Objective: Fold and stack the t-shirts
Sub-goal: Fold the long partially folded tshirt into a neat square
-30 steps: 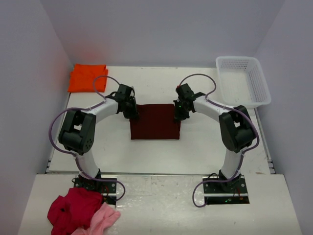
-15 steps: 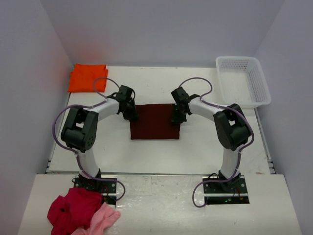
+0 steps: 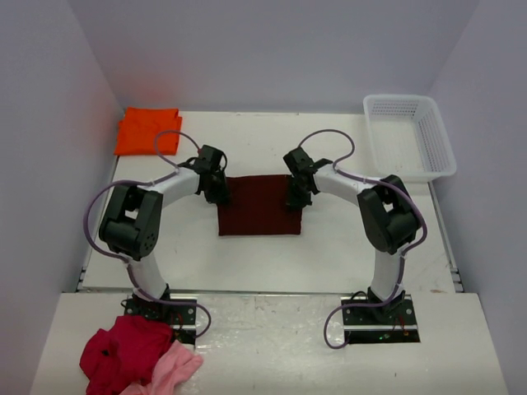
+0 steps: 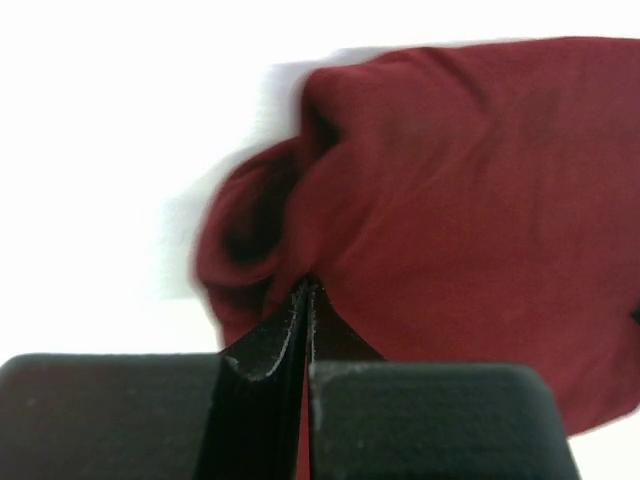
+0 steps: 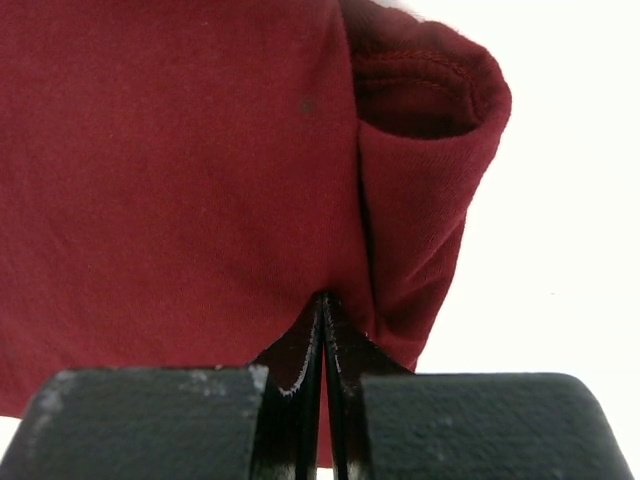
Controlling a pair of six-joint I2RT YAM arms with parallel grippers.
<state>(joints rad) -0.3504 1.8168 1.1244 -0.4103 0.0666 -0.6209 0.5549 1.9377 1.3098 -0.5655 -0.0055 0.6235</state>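
Left fingers (image 4: pixel 256 354) and right fingers (image 5: pixel 291 352) pinch the maroon t-shirt (image 3: pixel 259 216) by its side edges, likely for a fold; the orange t-shirt (image 3: pixel 146 130) lies far left.

This looks like a robotics lab cell, not a home. A bare white desk (image 3: pixel 263 140) is boxed in by plain pale walls (image 3: pixel 272 58); a left arm (image 3: pixel 136 222) and a right arm (image 3: pixel 387 218) are bolted to metal plates (image 3: pixel 375 321) at its near edge, purple cables (image 3: pixel 90 216) looping along them. A white plastic basket (image 3: pixel 409 136) and a folded orange t-shirt (image 3: pixel 148 130) sit in the far corners.
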